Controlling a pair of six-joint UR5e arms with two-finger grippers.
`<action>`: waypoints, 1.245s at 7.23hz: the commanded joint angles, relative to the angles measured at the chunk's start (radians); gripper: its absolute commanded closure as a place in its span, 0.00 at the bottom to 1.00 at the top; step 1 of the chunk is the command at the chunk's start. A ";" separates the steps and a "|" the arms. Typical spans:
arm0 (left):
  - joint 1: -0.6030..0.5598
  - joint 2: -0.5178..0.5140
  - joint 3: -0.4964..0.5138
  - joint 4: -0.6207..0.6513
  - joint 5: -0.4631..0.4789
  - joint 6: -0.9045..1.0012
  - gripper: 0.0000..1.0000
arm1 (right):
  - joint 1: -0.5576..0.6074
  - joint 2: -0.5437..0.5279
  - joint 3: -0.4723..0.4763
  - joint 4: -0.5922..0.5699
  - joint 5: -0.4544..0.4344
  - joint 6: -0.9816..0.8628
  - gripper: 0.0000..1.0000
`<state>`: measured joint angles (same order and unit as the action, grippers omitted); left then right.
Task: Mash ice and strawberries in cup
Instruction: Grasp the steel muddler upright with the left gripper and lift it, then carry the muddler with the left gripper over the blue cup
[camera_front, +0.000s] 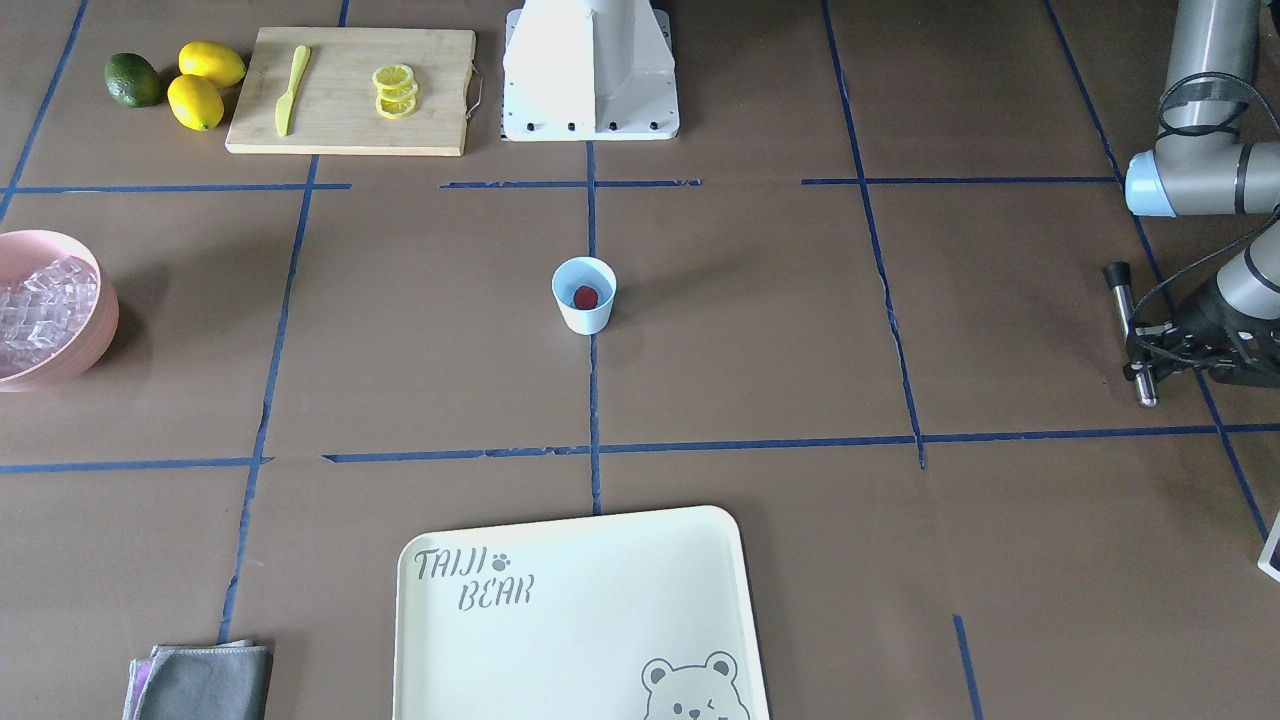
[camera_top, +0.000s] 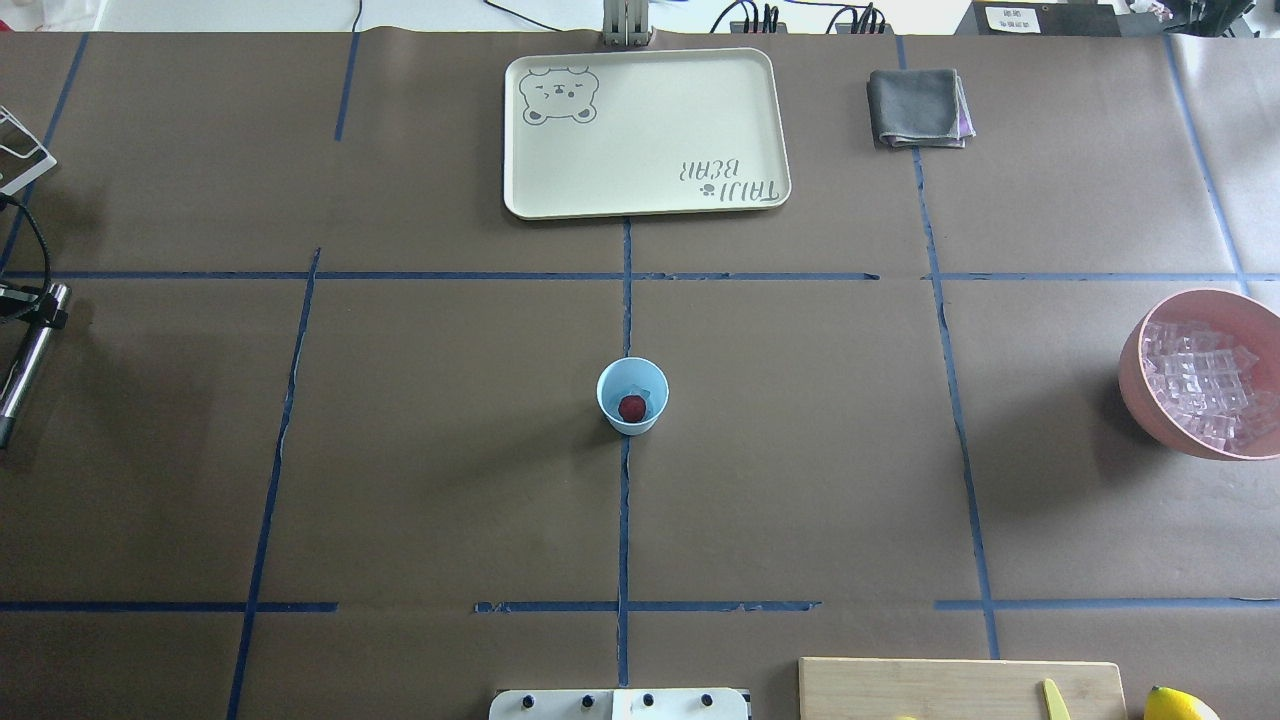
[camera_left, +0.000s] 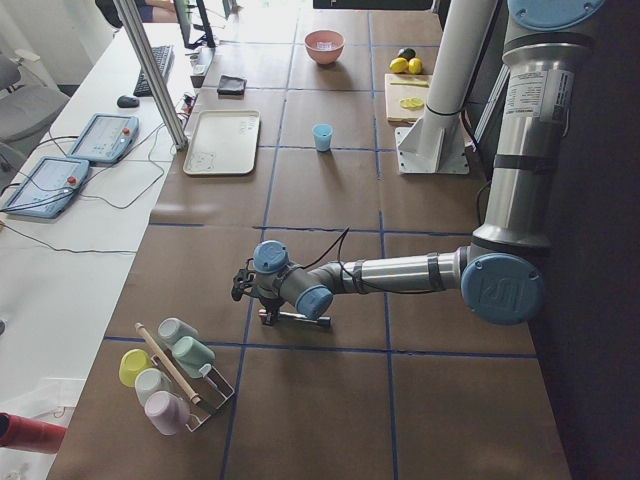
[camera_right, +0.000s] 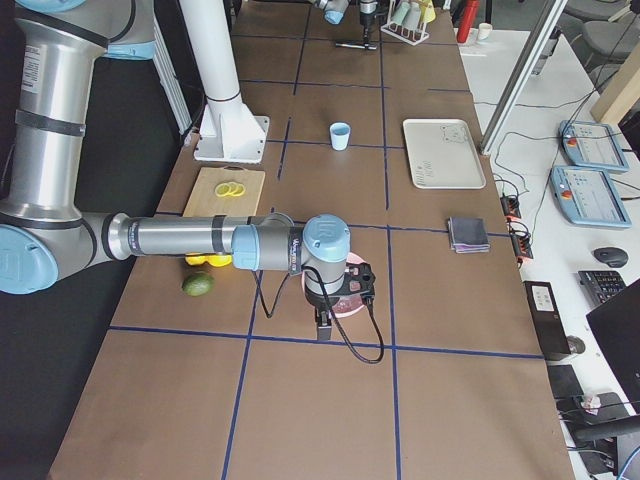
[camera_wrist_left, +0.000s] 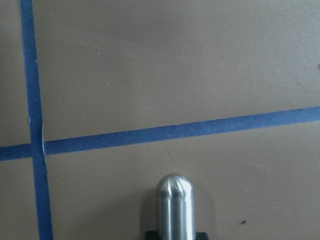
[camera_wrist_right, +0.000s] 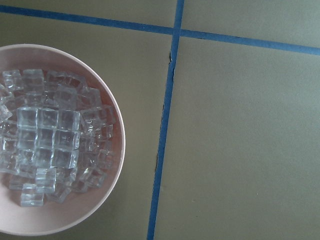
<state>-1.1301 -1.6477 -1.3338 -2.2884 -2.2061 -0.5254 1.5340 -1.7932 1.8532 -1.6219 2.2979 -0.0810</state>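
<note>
Tray (camera_front: 600, 620), grey cloth (camera_front: 205, 682), board (camera_front: 340, 125) w/ knife (camera_front: 292, 88), lemons (camera_front: 212, 64).

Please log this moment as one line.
cup: table centre, strawberry inside | ice: in pink bowl | left gripper: shut on metal rod, far from cup | right gripper: near pink bowl, state unclear

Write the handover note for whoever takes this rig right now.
Left pincer: shut on a metal muddler, low at the table's end, far from the cup.
Right pincer: above the pink bowl; open or shut cannot be told.
Cup: mid-table, upright, strawberry inside; ice in it is unclear. The ice partly fills the bowl.
Done: berry in cup.
Left: add ice if missing, then mash.
</note>
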 joint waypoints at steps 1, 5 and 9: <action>-0.003 -0.013 -0.123 -0.008 0.002 0.004 1.00 | 0.000 0.000 0.001 0.000 0.000 0.001 0.00; 0.001 -0.161 -0.218 -0.210 -0.003 -0.051 1.00 | 0.000 -0.005 0.000 0.000 0.000 0.001 0.00; 0.122 -0.288 -0.245 -0.434 -0.003 -0.114 1.00 | 0.000 -0.002 -0.002 -0.001 0.000 0.001 0.00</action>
<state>-1.0454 -1.8785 -1.5645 -2.6983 -2.2078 -0.5997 1.5340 -1.7959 1.8517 -1.6229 2.2979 -0.0798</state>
